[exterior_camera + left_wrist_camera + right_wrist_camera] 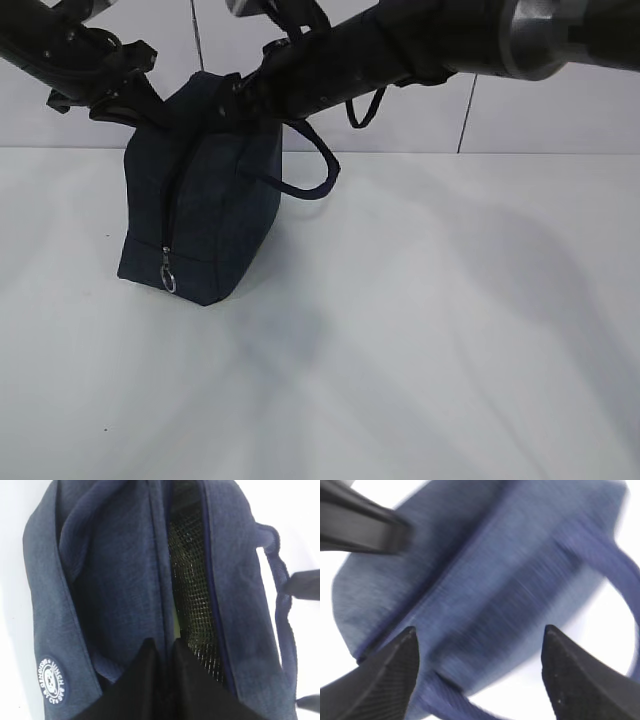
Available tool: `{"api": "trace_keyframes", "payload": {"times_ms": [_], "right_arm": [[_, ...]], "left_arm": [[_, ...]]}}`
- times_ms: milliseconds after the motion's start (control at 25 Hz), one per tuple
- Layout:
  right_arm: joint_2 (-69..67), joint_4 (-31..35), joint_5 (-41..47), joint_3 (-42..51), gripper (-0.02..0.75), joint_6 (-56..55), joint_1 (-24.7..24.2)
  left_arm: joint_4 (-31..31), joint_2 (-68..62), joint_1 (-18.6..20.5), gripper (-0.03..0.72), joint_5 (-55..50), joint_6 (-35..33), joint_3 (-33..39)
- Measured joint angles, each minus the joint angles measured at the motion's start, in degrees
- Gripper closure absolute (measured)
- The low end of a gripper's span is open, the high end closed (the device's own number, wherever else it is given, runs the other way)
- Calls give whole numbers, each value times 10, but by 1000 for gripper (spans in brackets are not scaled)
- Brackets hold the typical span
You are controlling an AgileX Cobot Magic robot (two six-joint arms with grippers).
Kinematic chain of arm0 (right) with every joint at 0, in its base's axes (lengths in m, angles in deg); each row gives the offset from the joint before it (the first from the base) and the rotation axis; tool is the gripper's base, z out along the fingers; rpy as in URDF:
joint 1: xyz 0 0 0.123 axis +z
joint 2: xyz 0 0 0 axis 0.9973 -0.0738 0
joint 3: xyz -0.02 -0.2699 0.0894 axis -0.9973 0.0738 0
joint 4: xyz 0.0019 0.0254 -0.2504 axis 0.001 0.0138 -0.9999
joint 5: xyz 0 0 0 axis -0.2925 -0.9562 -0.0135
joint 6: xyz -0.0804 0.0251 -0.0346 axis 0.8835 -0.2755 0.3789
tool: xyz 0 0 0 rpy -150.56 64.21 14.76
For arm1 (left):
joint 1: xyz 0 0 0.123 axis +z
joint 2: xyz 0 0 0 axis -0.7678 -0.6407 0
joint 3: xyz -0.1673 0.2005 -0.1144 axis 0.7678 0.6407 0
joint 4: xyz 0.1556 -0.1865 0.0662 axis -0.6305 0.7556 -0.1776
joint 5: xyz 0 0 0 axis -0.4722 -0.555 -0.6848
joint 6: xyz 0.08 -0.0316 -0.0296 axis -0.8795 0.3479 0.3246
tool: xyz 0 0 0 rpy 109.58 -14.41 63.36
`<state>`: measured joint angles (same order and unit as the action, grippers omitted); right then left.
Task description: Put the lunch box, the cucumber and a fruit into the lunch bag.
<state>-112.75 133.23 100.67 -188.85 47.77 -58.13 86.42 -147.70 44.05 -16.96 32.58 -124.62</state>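
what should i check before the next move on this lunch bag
1. Lunch bag upright on the table: ok.
2. Top opening parted, mesh lining showing: ok.
3. Left tool pinched shut on the opening's edge: ok.
4. Right tool open over the bag, holding nothing: ok.
5. Lunch box, cucumber and fruit inside: cannot tell, none are in sight.
6. Zipper pull ring hanging low at the bag's end: ok.

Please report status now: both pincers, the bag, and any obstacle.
Left pincer shut on bag edge at opening. Right pincer open above bag, holding nothing. Lunch box, cucumber, fruit not in view. No obstacle seen.
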Motion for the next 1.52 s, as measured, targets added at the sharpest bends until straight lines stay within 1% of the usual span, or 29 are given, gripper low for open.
{"api": "trace_keyframes", "payload": {"times_ms": [120, 200, 280, 520, 680, 920, 1040, 1120, 1360, 1520], "right_arm": [[12, -99, 19, -1, 146, -209, 0], [15, -150, 36, -1, 146, -295, 0], [16, -186, 51, -1, 146, -384, -2], [16, -235, 124, -37, 148, -522, -33], [16, -244, 140, -46, 150, -570, -47], [16, -243, 158, -46, 150, -616, -47], [16, -230, 158, -46, 151, -642, -47], [16, -209, 158, -46, 152, -651, -48], [3, -108, 143, -46, 153, -638, -48], [-18, -84, 141, -46, 153, -631, -48]], "left_arm": [[0, 0, 0, 660, 0, 0, 0], [0, 0, 0, 660, 0, 0, 0], [0, 0, 0, 660, 0, 0, 0], [-1, 0, 0, 660, 0, 0, 0], [-1, 0, 0, 660, 0, 0, 0], [-1, 0, 0, 660, 0, 0, 0], [-2, 0, 0, 660, -3, 0, 0], [-2, 0, 0, 660, -5, 0, 0], [-2, 0, 0, 660, -7, 0, 0], [-2, 0, 0, 660, -8, 0, 0]]}}
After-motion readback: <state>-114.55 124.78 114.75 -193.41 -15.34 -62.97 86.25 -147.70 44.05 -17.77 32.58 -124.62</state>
